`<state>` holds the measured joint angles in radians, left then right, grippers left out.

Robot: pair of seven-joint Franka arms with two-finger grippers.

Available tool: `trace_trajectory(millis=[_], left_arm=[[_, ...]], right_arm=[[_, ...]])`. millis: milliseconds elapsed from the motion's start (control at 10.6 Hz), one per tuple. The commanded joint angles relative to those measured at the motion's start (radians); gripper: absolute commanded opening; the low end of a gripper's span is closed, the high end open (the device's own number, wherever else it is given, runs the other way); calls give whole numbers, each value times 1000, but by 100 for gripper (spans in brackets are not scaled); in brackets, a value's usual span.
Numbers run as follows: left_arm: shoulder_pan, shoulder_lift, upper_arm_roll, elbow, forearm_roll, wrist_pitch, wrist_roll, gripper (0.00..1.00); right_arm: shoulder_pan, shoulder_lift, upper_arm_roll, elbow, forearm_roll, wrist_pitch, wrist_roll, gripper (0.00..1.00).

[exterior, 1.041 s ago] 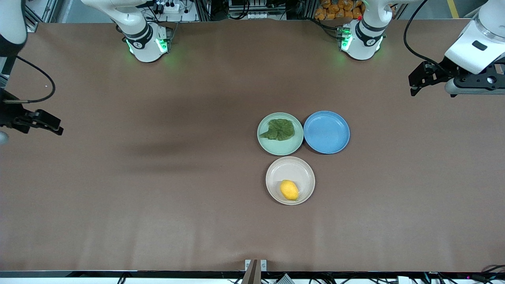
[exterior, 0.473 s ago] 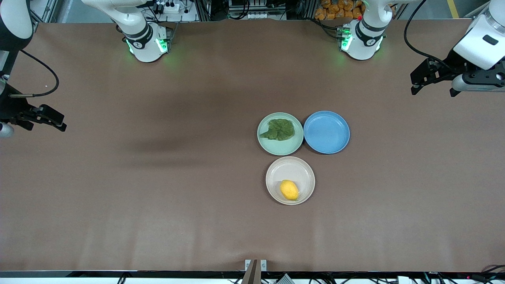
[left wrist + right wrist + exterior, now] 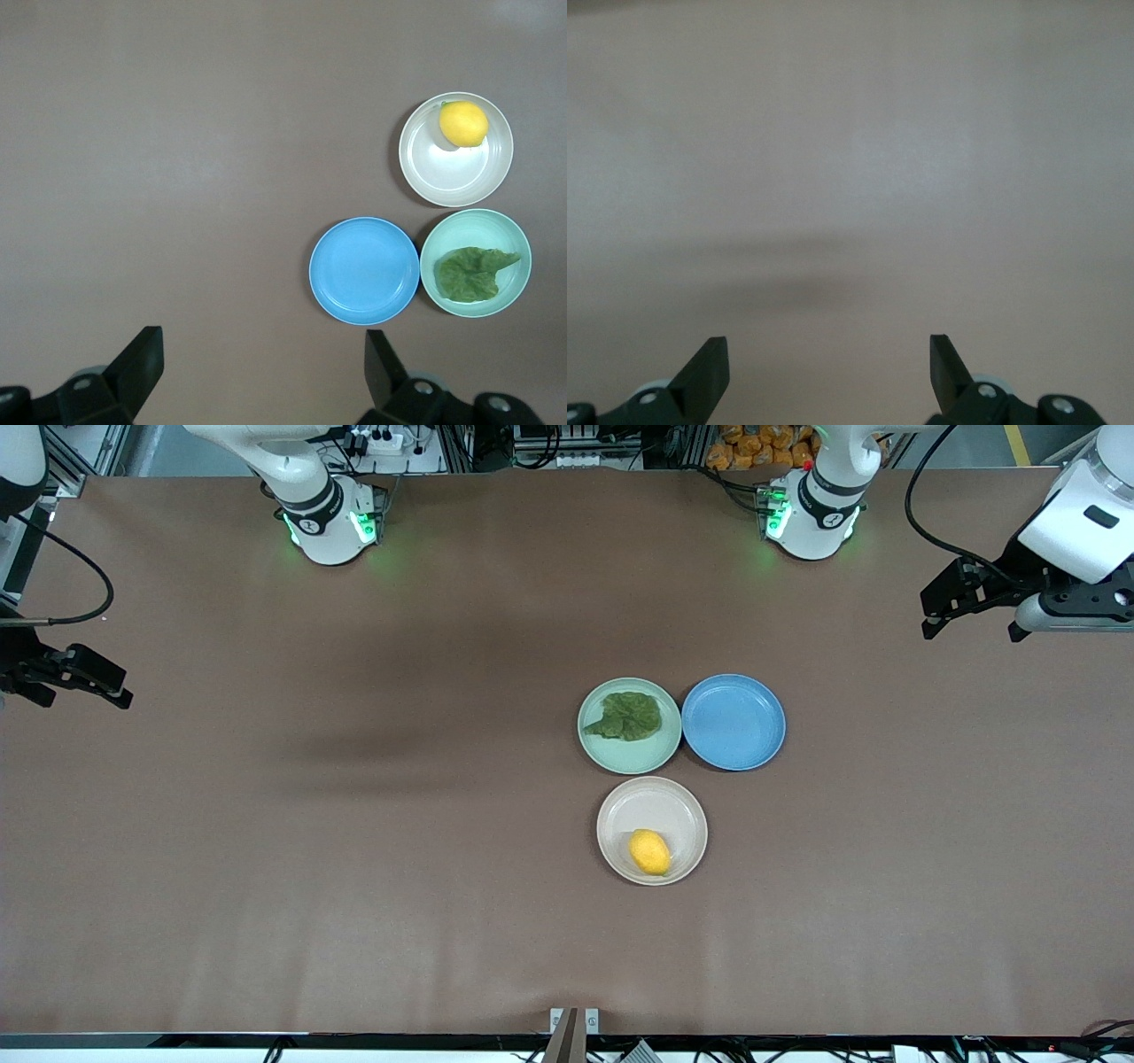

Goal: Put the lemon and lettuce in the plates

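Observation:
The yellow lemon [image 3: 649, 852] lies in the beige-cream plate [image 3: 647, 802], on the part of it nearest the front camera. The dark green lettuce [image 3: 627, 716] lies flat in the mint green plate [image 3: 631, 757], just farther from the camera. Both show in the left wrist view too: the lemon [image 3: 464, 123] in the cream plate [image 3: 452, 173], the lettuce [image 3: 472, 274] in the mint plate [image 3: 514, 239]. My left gripper [image 3: 932, 613] is open and empty, raised over the left arm's end of the table. My right gripper [image 3: 113, 691] is open and empty over the right arm's end.
An empty blue plate [image 3: 733, 722] sits beside the mint plate, toward the left arm's end; it shows in the left wrist view [image 3: 364, 270]. The brown table [image 3: 354, 868] spreads wide around the three plates. The right wrist view shows only bare table.
My right gripper has drifted up and toward its end of the table. My left gripper has risen slightly and then held. The plates, lemon and lettuce have not moved.

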<state>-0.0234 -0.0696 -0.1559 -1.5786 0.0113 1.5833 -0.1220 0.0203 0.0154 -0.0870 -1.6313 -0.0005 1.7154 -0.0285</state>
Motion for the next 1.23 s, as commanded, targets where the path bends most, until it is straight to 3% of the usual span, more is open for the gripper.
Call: trace_trajectory(millis=[0,1136], left_arm=[[-3,11,-7,26,-17,-25,-28,100],[-3,13,-8,25,-16,-25,-30,100]], right_arm=[[-22,-8,18,28,5,-57,-18,100],[-20,-20,16,123,8,-194,-14,100]])
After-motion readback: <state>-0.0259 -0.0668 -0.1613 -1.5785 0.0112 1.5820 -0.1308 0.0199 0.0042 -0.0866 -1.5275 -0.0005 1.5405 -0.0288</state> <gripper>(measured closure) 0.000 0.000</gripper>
